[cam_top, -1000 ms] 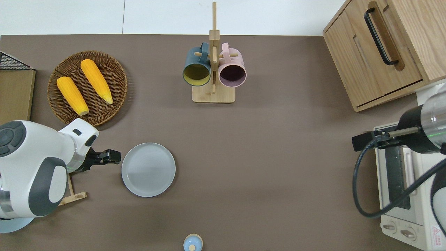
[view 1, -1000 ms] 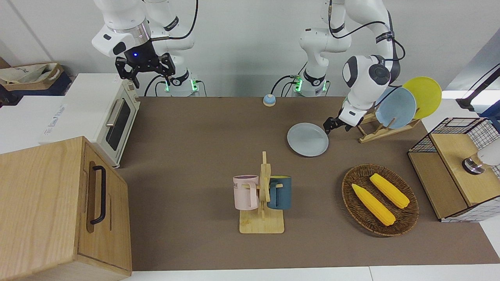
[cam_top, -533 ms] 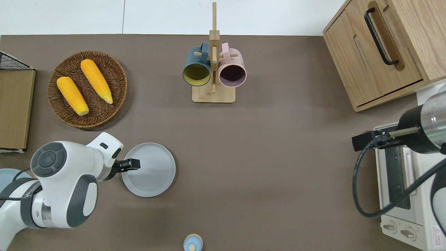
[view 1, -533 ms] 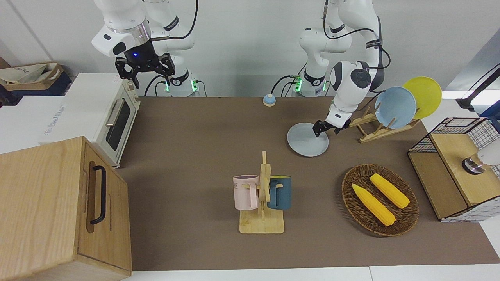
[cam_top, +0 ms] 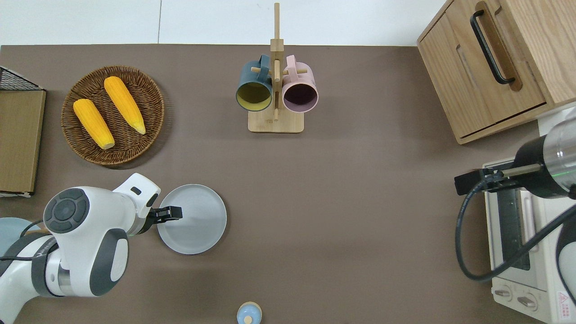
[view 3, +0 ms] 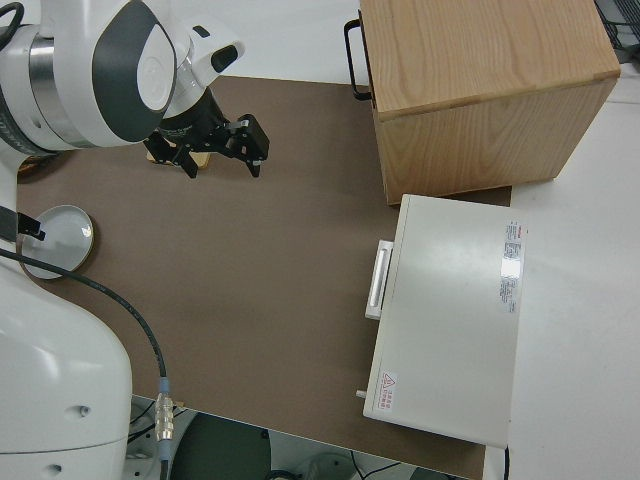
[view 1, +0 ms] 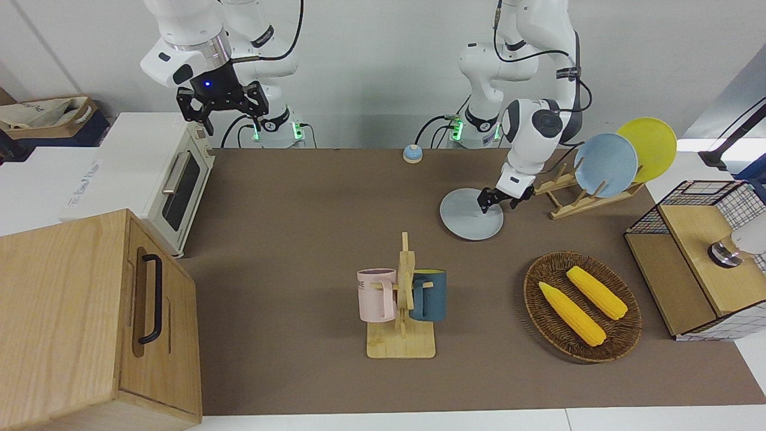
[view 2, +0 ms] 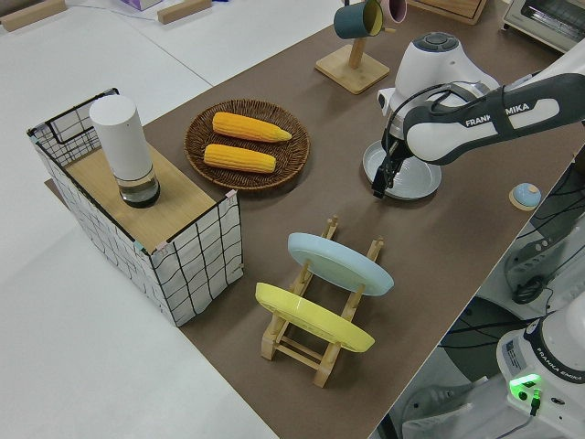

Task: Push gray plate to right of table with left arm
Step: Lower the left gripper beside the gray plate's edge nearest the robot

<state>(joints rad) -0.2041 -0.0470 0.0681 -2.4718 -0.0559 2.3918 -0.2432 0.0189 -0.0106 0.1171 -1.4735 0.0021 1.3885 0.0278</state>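
Observation:
The gray plate (view 1: pixel 464 222) (cam_top: pixel 198 225) lies flat on the brown table (view 1: pixel 299 227), toward the left arm's end and beside the plate rack. My left gripper (view 1: pixel 483 207) (cam_top: pixel 174 213) is open with nothing in it. Its tip is low over the plate's inner surface, just inside the rim on the side toward the left arm's end of the table. The left side view shows the gripper (view 2: pixel 378 189) down at that edge of the plate (view 2: pixel 416 178); I cannot tell whether it touches. My right gripper (view 1: pixel 222 111) is parked, open and empty.
A wooden rack (view 1: pixel 574 200) holds a sky-blue plate (view 1: pixel 605 164) and a yellow plate (view 1: pixel 652 146). A wicker basket (view 1: pixel 529 299) with two corn cobs, a mug tree (view 1: pixel 402 299), a small bell (view 1: pixel 412 154), a toaster oven (view 1: pixel 173 179) and a wooden cabinet (view 1: pixel 90 317) also stand on the table.
The left gripper moved from beside the plate toward the right arm's end and now sits over the plate's edge. The plate and the right arm have not moved.

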